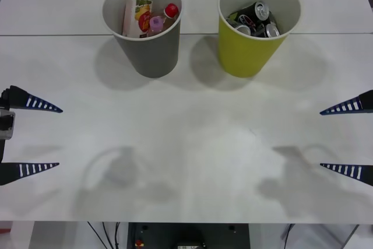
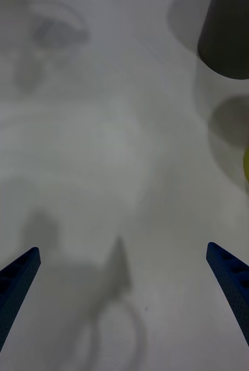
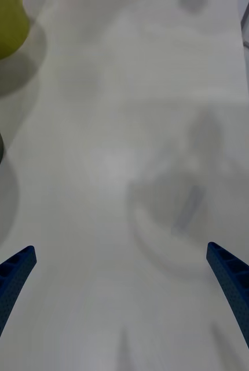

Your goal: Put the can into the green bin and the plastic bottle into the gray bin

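Front view: both hands (image 1: 41,138) (image 1: 344,138) spread wide at table (image 1: 186,144) edges.

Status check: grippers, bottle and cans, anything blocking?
Left gripper open, empty, at table's left edge; right gripper open, empty, at right edge. Plastic bottle upright in gray bin; cans in green bin. Nothing in the way.

Plastic bottle (image 1: 136,9) label: yellow-green print, no word legible.
Cans (image 1: 256,19) in the green bin (image 1: 249,51): pale markings on black, unreadable.
Elsewhere: no readable text, numbers or signs.
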{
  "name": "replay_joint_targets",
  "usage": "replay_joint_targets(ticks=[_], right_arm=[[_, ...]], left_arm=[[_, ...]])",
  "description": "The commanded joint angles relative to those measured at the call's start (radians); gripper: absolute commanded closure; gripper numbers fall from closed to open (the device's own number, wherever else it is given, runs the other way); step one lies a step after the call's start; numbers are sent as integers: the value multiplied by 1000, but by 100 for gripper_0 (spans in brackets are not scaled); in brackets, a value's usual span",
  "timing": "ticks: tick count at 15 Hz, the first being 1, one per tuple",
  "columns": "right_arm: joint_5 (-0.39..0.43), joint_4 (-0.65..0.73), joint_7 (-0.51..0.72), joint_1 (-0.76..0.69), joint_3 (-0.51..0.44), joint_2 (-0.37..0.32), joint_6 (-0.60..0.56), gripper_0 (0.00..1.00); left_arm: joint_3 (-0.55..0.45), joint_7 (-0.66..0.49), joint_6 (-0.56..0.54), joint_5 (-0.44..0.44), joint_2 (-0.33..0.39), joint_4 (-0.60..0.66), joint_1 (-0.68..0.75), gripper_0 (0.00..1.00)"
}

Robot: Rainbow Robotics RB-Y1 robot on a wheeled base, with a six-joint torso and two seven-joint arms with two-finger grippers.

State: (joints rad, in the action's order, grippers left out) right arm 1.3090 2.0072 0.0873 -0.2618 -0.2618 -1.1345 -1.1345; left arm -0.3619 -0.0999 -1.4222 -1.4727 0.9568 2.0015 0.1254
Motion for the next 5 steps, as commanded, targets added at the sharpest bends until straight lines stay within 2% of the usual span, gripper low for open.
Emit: replay_joint_targets(ticks=[1,5], right_arm=[[0,0,0,0,0,0,0,0],[0,0,0,0,0,0,0,0]], left_arm=[[4,0,0,2,-4,5,23,0],[4,0,0,2,-4,5,23,0]])
